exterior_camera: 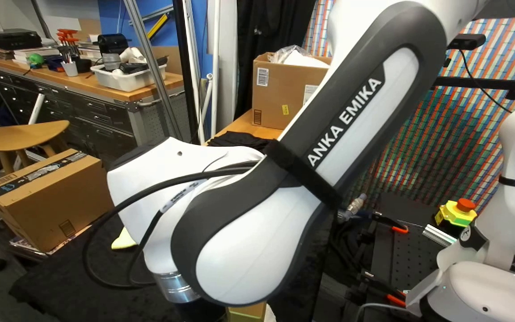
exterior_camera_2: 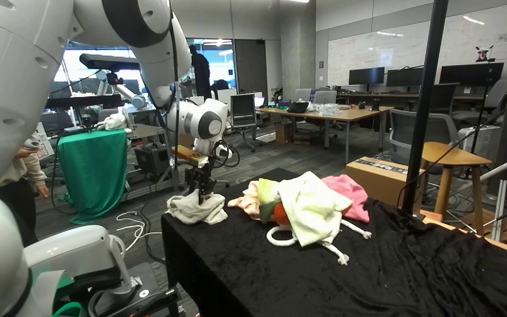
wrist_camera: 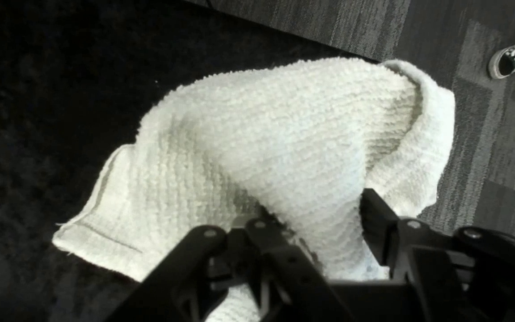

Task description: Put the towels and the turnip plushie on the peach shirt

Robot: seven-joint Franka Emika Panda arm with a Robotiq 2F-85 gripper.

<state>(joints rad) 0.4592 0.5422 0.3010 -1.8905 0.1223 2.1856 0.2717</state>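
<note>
A white ribbed towel (wrist_camera: 280, 134) lies bunched at the edge of the black-covered table. It also shows in an exterior view (exterior_camera_2: 196, 209). My gripper (wrist_camera: 318, 223) is down at it, fingers about half open and closing, with a fold of the towel between them; in an exterior view the gripper (exterior_camera_2: 200, 193) reaches into the towel. Beside it lies the peach shirt (exterior_camera_2: 248, 201), partly covered. A red-orange plush (exterior_camera_2: 281, 215) with green leaves and white rope limbs, apparently the turnip plushie, lies partly under a pale yellow towel (exterior_camera_2: 313, 204). In an exterior view my arm hides most of these.
A pink cloth (exterior_camera_2: 351, 193) lies behind the pale yellow towel. Black cloth (exterior_camera_2: 324, 281) covers the table, wrinkled at one side. A black pole (exterior_camera_2: 423, 105) stands at the table, with a cardboard box (exterior_camera_2: 379, 176) beyond it. Another box (exterior_camera: 280, 94) stands behind my arm.
</note>
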